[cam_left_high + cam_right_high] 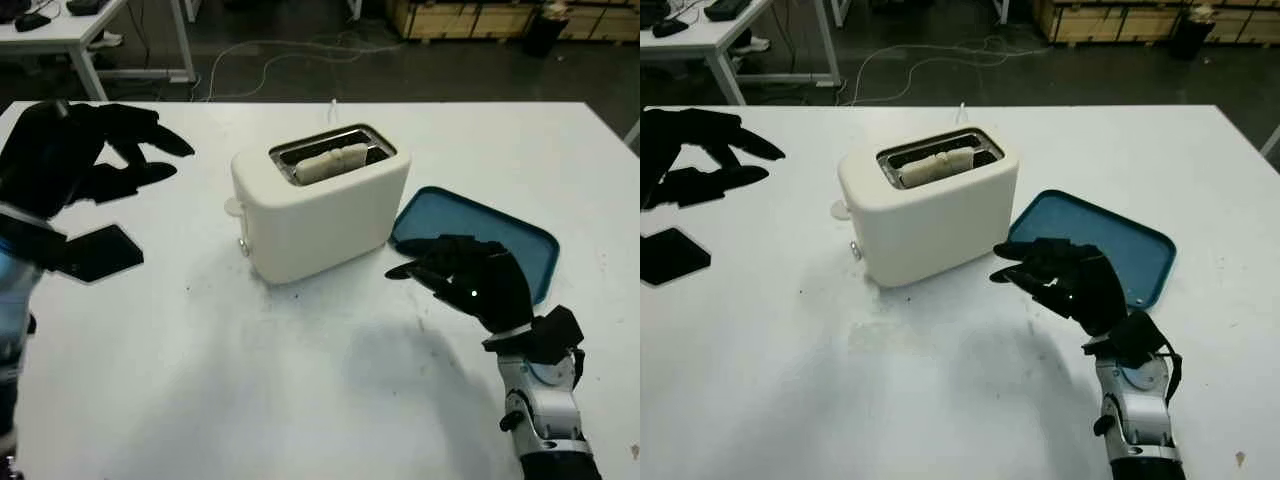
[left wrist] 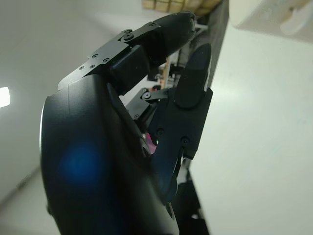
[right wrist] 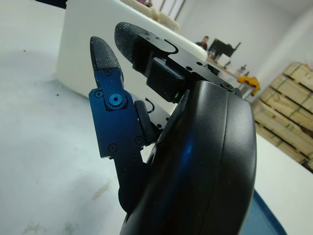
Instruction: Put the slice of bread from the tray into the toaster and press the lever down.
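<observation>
— White bench [image 1: 300, 380], cream toaster [image 1: 320, 215] standing about mid-bench. Where's the bread?

— Slice of bread [image 1: 330, 162] sits inside the toaster's top slot, pale top edge showing. Blue tray [image 1: 500, 225] lies flat on the bench just right of the toaster, nothing on it.

— Lever?

— Small cream lever [image 1: 233, 207] sticks out of the toaster's left end, near the top of that face. Looks up rather than down, but the angle is poor, so not certain. A small knob is below it on the same face.

— Left robot hand?

— Left robot hand [image 1: 75, 155] is up above the bench at the far left, well apart from the toaster, fingers pointing toward it. Open, holding nothing. In the left wrist view its fingers [image 2: 161, 36] extend out with the toaster's corner beyond them.

— Right one?

— Right robot hand [image 1: 470, 275] hovers over the tray's near left edge, just beside the toaster's right end, not touching it. Open too, nothing in it. Right wrist view shows the fingers [image 3: 105, 56] pointing at the toaster's side wall.

— Anything else?

— Dark floor behind the bench with a pale cable [image 1: 270, 60] looping on it, another table [image 1: 80, 30] at top left, wooden crates [image 1: 470, 18] at top right.
</observation>
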Controlling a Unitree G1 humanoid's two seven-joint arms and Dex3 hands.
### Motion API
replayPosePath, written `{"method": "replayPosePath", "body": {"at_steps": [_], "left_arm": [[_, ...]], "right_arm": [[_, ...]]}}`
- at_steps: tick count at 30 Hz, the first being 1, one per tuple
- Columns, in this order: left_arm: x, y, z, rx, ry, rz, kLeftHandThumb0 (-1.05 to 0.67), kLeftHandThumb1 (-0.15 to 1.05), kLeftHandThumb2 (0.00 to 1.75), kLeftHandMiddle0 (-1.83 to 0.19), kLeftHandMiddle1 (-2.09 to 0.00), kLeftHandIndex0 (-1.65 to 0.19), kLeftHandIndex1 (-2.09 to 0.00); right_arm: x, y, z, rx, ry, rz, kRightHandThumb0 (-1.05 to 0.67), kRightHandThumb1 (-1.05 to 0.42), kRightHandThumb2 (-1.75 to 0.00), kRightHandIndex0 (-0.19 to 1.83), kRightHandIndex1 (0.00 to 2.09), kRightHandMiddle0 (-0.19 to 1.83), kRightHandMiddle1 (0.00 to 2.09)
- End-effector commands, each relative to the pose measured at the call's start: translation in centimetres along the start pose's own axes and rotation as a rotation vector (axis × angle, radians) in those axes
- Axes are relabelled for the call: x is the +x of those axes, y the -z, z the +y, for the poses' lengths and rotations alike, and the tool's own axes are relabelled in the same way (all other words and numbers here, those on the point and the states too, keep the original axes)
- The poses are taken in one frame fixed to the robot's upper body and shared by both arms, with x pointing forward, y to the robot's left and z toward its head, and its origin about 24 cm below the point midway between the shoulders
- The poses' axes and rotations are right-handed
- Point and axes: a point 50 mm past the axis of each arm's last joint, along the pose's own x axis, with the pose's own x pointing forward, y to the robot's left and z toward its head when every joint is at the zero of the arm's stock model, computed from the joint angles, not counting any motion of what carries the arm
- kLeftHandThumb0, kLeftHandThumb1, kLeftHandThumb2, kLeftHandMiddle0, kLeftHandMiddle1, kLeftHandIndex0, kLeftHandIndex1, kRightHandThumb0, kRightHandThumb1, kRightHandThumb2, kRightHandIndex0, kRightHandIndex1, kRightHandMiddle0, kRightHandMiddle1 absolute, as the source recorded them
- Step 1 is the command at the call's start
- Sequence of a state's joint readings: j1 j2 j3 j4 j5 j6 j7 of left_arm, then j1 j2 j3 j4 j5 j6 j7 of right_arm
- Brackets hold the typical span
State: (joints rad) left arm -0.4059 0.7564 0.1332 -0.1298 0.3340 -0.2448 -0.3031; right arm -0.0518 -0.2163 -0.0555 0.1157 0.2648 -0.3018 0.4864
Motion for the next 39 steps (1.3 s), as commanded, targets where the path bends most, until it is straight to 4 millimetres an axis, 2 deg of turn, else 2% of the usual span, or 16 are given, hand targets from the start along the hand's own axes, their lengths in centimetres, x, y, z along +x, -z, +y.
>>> {"method": "replayPosePath", "body": {"at_steps": [1, 4, 12, 19, 29, 39], "left_arm": [[1.1, -0.1, 0.1, 0.084, 0.079, -0.026, -0.26, 0.76, 0.00, -1.13, -0.75, -1.22, -0.16], [2.3, 0.0, -0.5, 0.142, 0.166, -0.048, -0.30, 0.75, 0.00, -1.21, -0.67, -1.26, -0.12], [4.0, 0.3, -2.5, 0.221, 0.275, -0.127, -0.35, 0.74, 0.01, -1.26, -0.71, -1.34, -0.12], [3.9, 0.5, -3.4, 0.226, 0.304, -0.161, -0.36, 0.78, 0.01, -1.14, -0.99, -1.35, -0.10], [3.5, 0.9, -3.9, 0.217, 0.305, -0.176, -0.37, 0.83, 0.01, -1.10, -1.07, -1.32, -0.05], [3.4, 1.1, -4.9, 0.180, 0.265, -0.178, -0.37, 0.79, 0.00, -1.08, -1.30, -1.35, -0.03]], "right_arm": [[0.5, 0.0, 0.0, 0.015, -0.001, -0.014, -0.44, -0.90, -0.01, 1.11, 0.41, 1.11, 0.01], [0.7, 0.3, 0.0, 0.027, -0.010, -0.025, -0.44, -0.91, -0.01, 1.09, 0.41, 1.11, 0.01], [0.8, 0.4, 0.0, 0.015, -0.036, -0.020, -0.43, -0.90, 0.00, 1.07, 0.43, 1.11, 0.01], [0.9, 0.2, -0.2, 0.005, -0.037, -0.019, -0.44, -0.90, 0.00, 1.06, 0.45, 1.12, 0.00], [0.7, 0.5, -0.3, 0.013, -0.034, -0.017, -0.42, -0.91, 0.00, 1.05, 0.48, 1.11, 0.00], [0.7, 0.5, -0.1, 0.005, -0.031, -0.010, -0.42, -0.91, 0.00, 1.04, 0.51, 1.12, 0.00]]}}
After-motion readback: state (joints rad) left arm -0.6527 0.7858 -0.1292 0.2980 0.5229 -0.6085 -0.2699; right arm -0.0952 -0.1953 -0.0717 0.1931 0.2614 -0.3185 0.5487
